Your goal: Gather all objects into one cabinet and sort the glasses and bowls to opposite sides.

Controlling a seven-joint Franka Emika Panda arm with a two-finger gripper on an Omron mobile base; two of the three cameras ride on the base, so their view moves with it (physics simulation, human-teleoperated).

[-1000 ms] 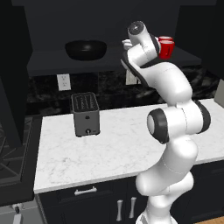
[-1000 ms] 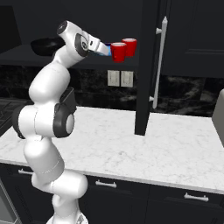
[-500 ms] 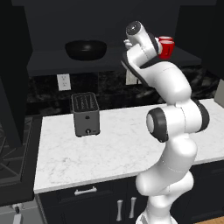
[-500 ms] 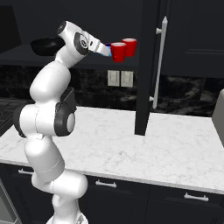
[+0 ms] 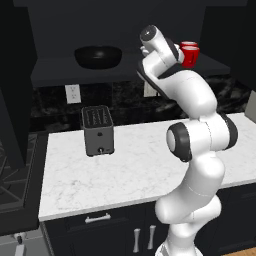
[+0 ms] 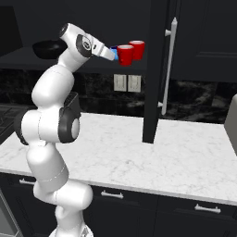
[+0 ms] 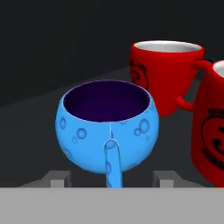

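Note:
My gripper (image 7: pixel 113 179) reaches onto the dark shelf (image 5: pixel 55 67) of the black open cabinet. Its fingertips (image 7: pixel 57 178) stand wide apart, open, either side of the small blue mug (image 7: pixel 107 127). The mug's handle points back between them, touching neither. Two red glasses (image 7: pixel 164 74) (image 7: pixel 210 127) stand just right of the blue mug. From the right base view, the gripper (image 6: pixel 112 54) sits beside the nearer glass (image 6: pixel 125 54), with the second glass (image 6: pixel 137 49) behind. A big black bowl (image 5: pixel 98 56) rests at the shelf's left end.
A grey toaster (image 5: pixel 98 130) stands on the white marble counter (image 5: pixel 140 170) below the shelf. The open cabinet door (image 6: pixel 150 92) with its long handle (image 6: pixel 169 65) hangs to the right of the glasses. A stove (image 5: pixel 12 185) sits at the left.
The jaws have come apart from the blue mug's handle. The arm, glasses and black bowl stand where they were.

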